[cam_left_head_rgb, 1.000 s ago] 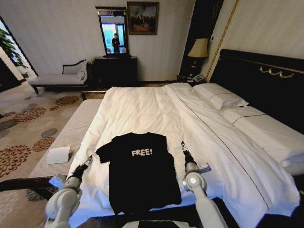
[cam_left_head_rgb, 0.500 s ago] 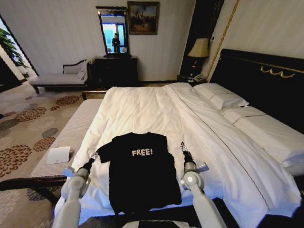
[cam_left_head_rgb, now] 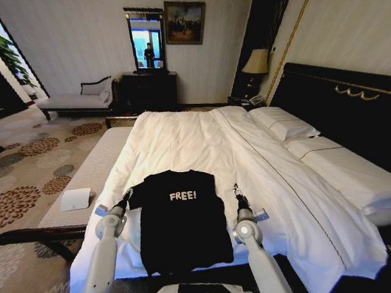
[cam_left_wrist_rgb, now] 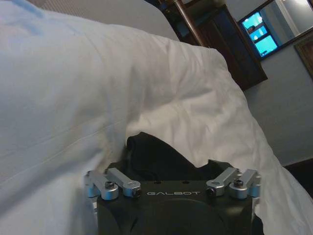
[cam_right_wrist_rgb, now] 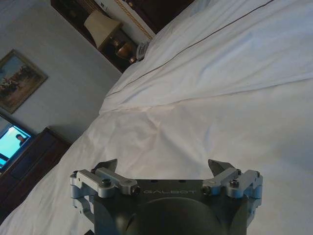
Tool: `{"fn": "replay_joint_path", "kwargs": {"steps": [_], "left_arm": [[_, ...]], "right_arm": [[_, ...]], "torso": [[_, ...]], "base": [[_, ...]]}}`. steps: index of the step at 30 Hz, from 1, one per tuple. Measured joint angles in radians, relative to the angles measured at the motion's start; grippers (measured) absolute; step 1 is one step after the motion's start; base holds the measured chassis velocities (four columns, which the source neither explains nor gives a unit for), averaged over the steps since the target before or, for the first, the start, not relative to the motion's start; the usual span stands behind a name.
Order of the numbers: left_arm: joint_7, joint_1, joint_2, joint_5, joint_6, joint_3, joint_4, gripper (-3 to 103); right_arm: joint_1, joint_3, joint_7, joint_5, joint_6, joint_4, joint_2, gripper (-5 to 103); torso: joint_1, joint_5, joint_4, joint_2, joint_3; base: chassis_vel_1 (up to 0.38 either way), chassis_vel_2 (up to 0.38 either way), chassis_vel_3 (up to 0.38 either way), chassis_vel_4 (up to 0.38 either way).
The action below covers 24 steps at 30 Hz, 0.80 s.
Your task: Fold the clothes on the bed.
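Black short-sleeved T-shirt with white "FREE!" lettering (cam_left_head_rgb: 182,217), that's the prize, and it lies flat between the two arms near the foot of the large white-duveted bed (cam_left_head_rgb: 183,143). Start at the left gripper (cam_left_head_rgb: 127,196): it sits right at the shirt's left sleeve, tips touching or a hair off the dark cloth. In the left wrist view that gripper (cam_left_wrist_rgb: 173,171) has a fold of black fabric directly ahead of its body, and its fingers are spread. Across the shirt, the right gripper (cam_left_head_rgb: 236,190) hangs just beside the right edge, over bare duvet; the right wrist view shows its gripper (cam_right_wrist_rgb: 166,169) with fingers spread wide, holding nothing.

Now the geometry. The shirt's long axis runs from the hem at the mattress edge nearest the robot up to the collar, away toward the middle of the bed. Both sleeves lie inward of their grippers; the left arm is the nearer. My read: the right sleeve is already folded in, the left not yet.

Farther out, white pillows (cam_left_head_rgb: 287,125) against the dark gold-trimmed headboard (cam_left_head_rgb: 342,91).
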Motion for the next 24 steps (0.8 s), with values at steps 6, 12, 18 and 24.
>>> {"fn": "replay_joint_path", "kwargs": {"steps": [6, 12, 18, 24], "left_arm": [[0.0, -0.011, -0.008, 0.009, -0.012, -0.009, 0.005, 64], [-0.001, 0.001, 0.002, 0.017, -0.013, -0.01, -0.003, 43], [-0.001, 0.008, 0.005, 0.03, -0.013, -0.006, -0.004, 26], [-0.003, 0.012, 0.014, 0.03, -0.015, -0.007, -0.016, 5]], "right_arm": [[0.0, 0.004, 0.001, 0.003, 0.0, -0.003, -0.01, 100], [0.002, 0.001, 0.002, 0.004, 0.0, -0.008, -0.008, 100], [0.002, 0.001, 0.006, 0.004, 0.0, -0.009, -0.008, 100], [-0.003, 0.009, 0.015, 0.005, 0.0, -0.004, -0.01, 100]], "torso": [[0.0, -0.0001, 0.0, 0.0, 0.0], [0.0, -0.0001, 0.0001, 0.0, 0.0], [0.0, -0.0001, 0.0001, 0.0, 0.0], [0.0, -0.0001, 0.0, 0.0, 0.0]], "base": [[0.0, 0.0, 0.0, 0.0], [0.0, 0.0, 0.0, 0.0], [0.0, 0.0, 0.0, 0.0], [0.0, 0.0, 0.0, 0.0]]}}
